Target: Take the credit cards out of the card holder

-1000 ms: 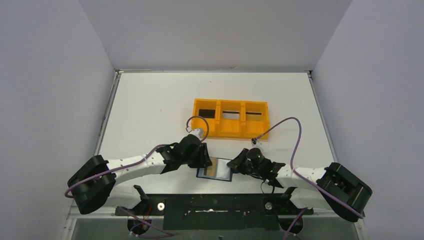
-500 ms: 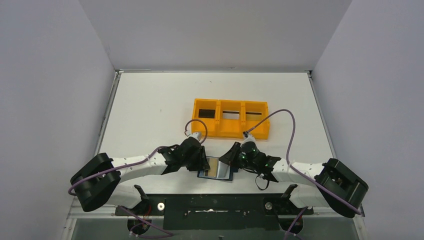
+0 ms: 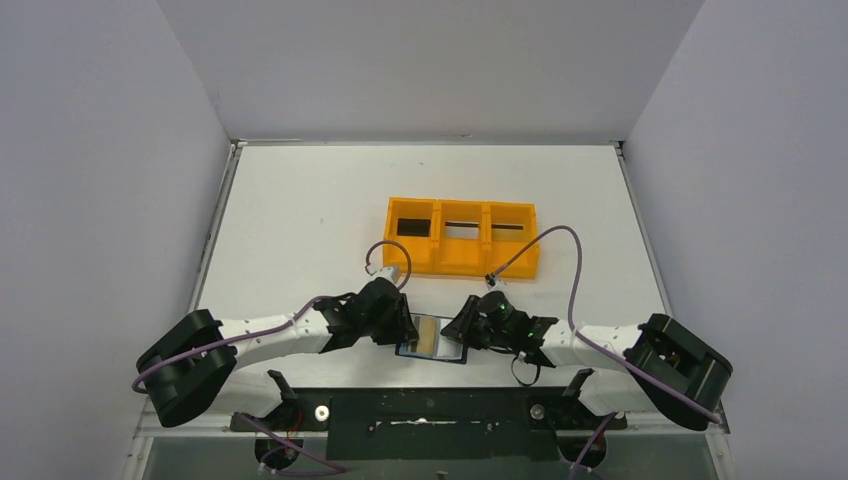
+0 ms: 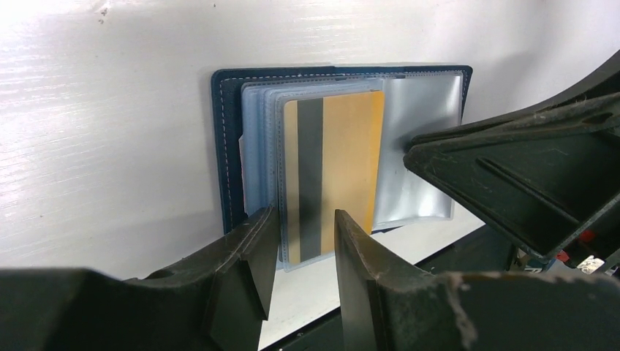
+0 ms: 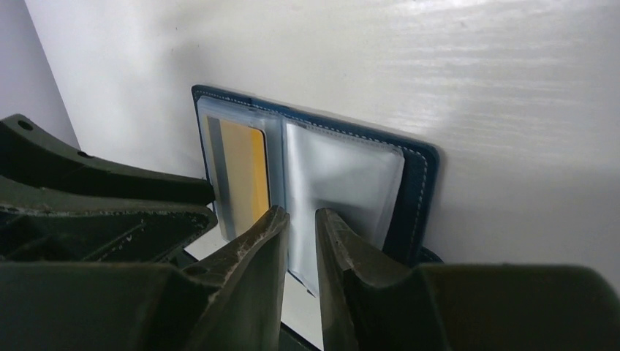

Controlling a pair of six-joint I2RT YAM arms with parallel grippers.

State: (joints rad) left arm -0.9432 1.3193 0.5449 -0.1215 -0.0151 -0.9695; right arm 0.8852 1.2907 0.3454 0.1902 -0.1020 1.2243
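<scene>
Two grippers meet low in the middle of the top view, just above the arms' bases, with the card holder [image 3: 432, 339] lying open and flat on the white table [image 3: 300, 220] between them. The left gripper [image 3: 405, 328] sits at its left edge and the right gripper [image 3: 462, 328] at its right edge. An orange tray [image 3: 462, 266] with three compartments stands apart, above them in the frame. In the left wrist view the navy holder shows a stack of clear plastic sleeves [image 4: 420, 161]. A gold credit card [image 4: 342, 161] with a dark stripe lies in the top sleeve at the centre of the frame. The left jaws stand partly open, a moderate gap between them, and the card's lower edge shows through that gap; nothing is clamped. In the right wrist view the right jaws are parted only by a narrow slit, poised over the silvery sleeve on the holder's right half, and no grip shows.
</scene>
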